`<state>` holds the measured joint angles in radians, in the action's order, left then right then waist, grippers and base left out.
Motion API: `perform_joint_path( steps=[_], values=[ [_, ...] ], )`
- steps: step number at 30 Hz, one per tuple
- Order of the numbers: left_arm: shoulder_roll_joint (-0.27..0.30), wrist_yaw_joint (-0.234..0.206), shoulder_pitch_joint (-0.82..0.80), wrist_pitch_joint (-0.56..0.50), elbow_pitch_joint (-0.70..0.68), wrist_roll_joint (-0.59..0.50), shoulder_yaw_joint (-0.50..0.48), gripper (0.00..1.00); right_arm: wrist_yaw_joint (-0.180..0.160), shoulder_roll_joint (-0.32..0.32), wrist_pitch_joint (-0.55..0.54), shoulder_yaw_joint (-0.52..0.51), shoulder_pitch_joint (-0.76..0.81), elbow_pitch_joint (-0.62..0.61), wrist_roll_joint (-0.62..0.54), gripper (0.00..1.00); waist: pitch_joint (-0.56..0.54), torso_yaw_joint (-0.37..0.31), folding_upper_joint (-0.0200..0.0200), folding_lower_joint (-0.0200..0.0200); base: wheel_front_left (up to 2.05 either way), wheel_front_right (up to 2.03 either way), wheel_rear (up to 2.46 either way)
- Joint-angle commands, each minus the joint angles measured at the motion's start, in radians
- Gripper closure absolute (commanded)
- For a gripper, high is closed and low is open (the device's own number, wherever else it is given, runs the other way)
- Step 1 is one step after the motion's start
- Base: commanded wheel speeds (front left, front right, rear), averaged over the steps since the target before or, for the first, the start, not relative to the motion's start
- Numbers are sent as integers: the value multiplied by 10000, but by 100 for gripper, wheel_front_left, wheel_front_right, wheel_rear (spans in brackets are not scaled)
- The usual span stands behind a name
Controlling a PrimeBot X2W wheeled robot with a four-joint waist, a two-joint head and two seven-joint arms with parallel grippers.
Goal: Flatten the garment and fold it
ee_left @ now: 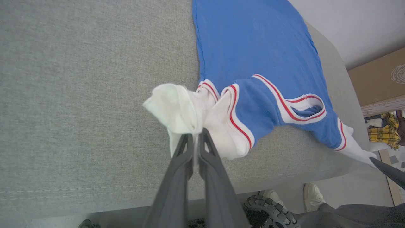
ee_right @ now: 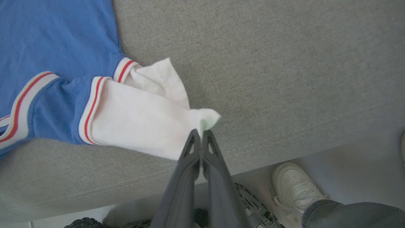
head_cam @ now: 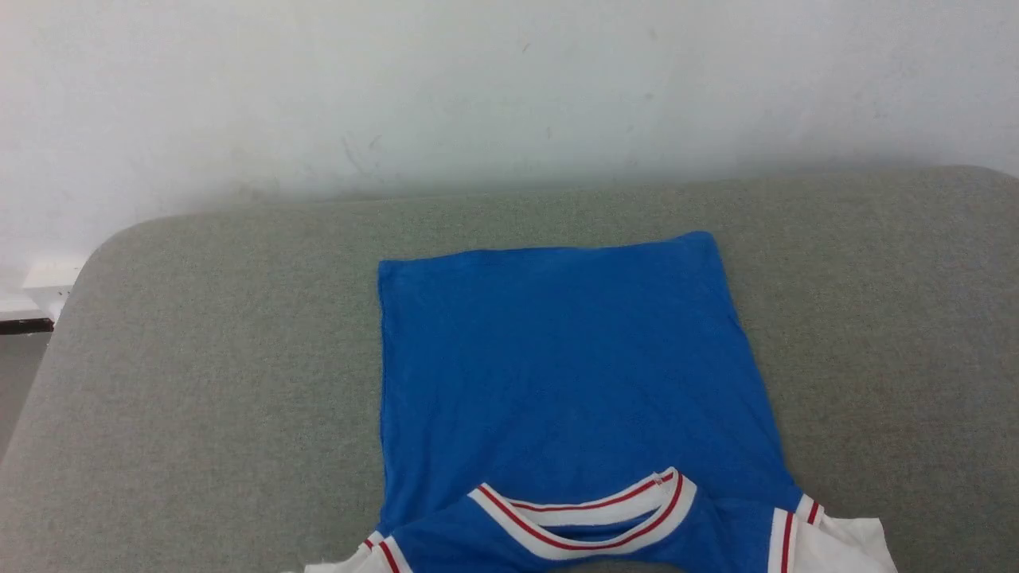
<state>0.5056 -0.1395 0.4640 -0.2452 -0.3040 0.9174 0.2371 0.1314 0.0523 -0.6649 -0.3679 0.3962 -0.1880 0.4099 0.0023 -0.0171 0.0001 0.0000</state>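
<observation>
The garment [head_cam: 569, 374], a royal-blue shirt with white sleeves and red-and-white trim, lies spread on a grey padded table [head_cam: 199, 382], hem toward the far wall and neckline at the near edge. The shoulder end is lifted off the table. In the left wrist view my left gripper [ee_left: 196, 135] is shut on the bunched white sleeve of the garment [ee_left: 253, 63], holding it just above the table's near edge. In the right wrist view my right gripper [ee_right: 200, 135] is shut on the tip of the other white sleeve of the garment [ee_right: 57, 41], also raised.
The table's near edge [ee_right: 95, 186] runs just under both grippers. A person's white shoes [ee_right: 295, 186] and grey trouser leg stand on the floor below it. A white wall [head_cam: 509, 87] rises behind the table. A cardboard box [ee_left: 376, 82] and plaid cloth [ee_left: 381, 131] lie off to one side.
</observation>
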Motion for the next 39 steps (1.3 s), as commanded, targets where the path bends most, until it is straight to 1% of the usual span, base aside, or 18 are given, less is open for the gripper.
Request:
perform_joint_path(
  steps=[1, 4, 8, 16, 17, 18, 20, 21, 22, 24, 27, 28, 31, 34, 37, 39],
  values=[
    [62, -42, -82, 129, -88, -133, -82, 100, -7, -19, 165, 111, -93, -53, -155, 100, 70, 9, -1, 0, 0, 0, 0],
    [24, 42, -345, 344, -212, -253, -123, 100, -7, -4, 629, 227, -435, 160, -460, 100, 204, 24, -1, 0, 0, 0, 0],
    [-49, 186, -769, 526, -339, -395, -67, 100, -7, 62, 1057, 560, -1042, 862, -915, 100, 396, 49, -1, 0, 0, 0, 0],
    [-146, 318, -1364, 570, -357, -586, 150, 100, -7, 146, 2014, 1284, -2318, 3314, -1393, 100, 627, 81, -1, 0, 0, 0, 0],
    [-142, 321, -1398, 571, -339, -604, 159, 100, -7, 139, 2193, 1298, -2466, 3626, -1432, 95, 653, 80, -1, 0, 0, 0, 0],
    [-134, 323, -1424, 564, -322, -618, 170, 100, -7, 132, 2329, 1330, -2590, 3930, -1467, 88, 677, 74, -1, 0, 0, 0, 0],
    [-128, 319, -1473, 575, -295, -648, 174, 100, -7, 124, 2596, 1388, -2803, 4390, -1517, 51, 721, 60, -1, 0, 0, 0, 0],
    [-125, 317, -1491, 583, -285, -658, 173, 100, -7, 121, 2755, 1400, -2886, 4520, -1520, 5, 742, 53, -1, 0, 0, 0, 0],
    [-120, 315, -1502, 590, -281, -664, 168, 100, -7, 127, 2904, 1407, -2956, 4589, -1488, 0, 771, 44, -1, 0, 0, 0, 0],
    [-116, 311, -1509, 628, -294, -673, 146, 100, -7, 215, 3138, 1361, -3052, 4547, -1390, 0, 837, 21, -1, 0, 0, 0, 0],
    [-118, 323, -1516, 717, -371, -692, 112, 100, -7, 256, 3198, 1092, -3025, 3845, -1155, 0, 980, 18, -1, 0, 0, 0, 0],
    [-118, 323, -1516, 717, -371, -692, 112, 100, -7, 256, 3198, 1092, -3025, 3845, -1155, 0, 980, 18, -1, 0, 0, 0, 0],
    [-120, 338, -1566, 857, -539, -747, 52, 100, -7, 417, 2853, 888, -2940, 2431, -1053, 0, 1232, 11, -1, 0, 0, 0, 0],
    [-99, 378, -1702, 969, -726, -840, 18, 100, -7, 654, 2365, 680, -3176, 790, -1140, 0, 1563, 23, -1, 0, 0, 0, 0],
    [-82, 415, -1904, 1048, -876, -930, -6, 100, -7, 815, 1790, 719, -3918, -546, -1165, 0, 1951, 46, -1, 0, 0, 0, 0],
    [-88, 468, -2070, 1093, -958, -965, -2, 100, -7, 877, 1305, 858, -4717, -1004, -1184, 0, 2190, 81, -1, 0, 0, 0, 0]
  ],
)
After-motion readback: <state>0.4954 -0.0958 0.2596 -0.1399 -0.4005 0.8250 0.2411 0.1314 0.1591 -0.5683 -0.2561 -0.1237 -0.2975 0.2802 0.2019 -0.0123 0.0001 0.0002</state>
